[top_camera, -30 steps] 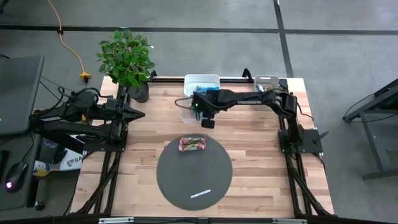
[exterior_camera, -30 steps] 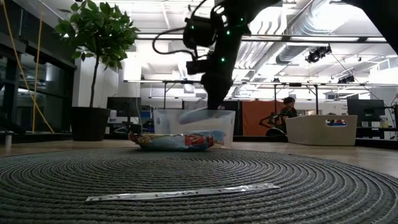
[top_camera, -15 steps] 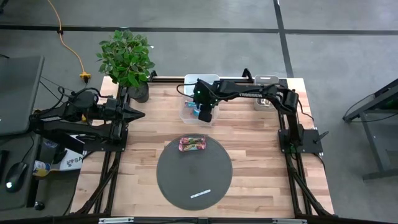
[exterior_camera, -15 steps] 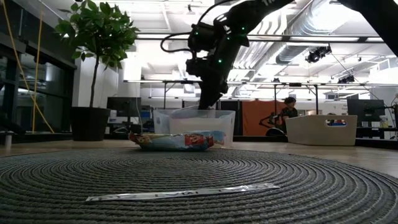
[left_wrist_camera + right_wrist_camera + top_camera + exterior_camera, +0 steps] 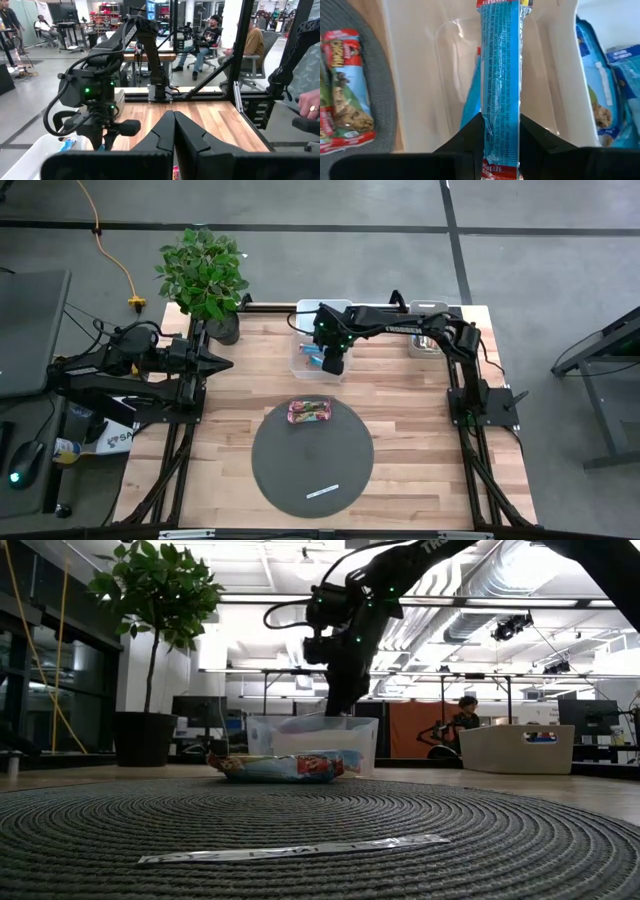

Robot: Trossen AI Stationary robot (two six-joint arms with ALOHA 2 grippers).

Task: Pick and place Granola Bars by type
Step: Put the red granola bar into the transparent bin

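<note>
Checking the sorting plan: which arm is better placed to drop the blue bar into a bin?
The right: its gripper already grips the blue bar above the clear bin. The left gripper waits shut at the table's left edge.

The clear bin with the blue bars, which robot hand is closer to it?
The right. The right gripper hangs right over the clear bin, fingers pinching a blue bar. The left gripper waits far off by the table's left edge.

Light: bright, even, from ceiling lamps [image 5: 505,628].
Shadows: soft, weak.
Blur: the near mat [image 5: 320,840] in low view.
</note>
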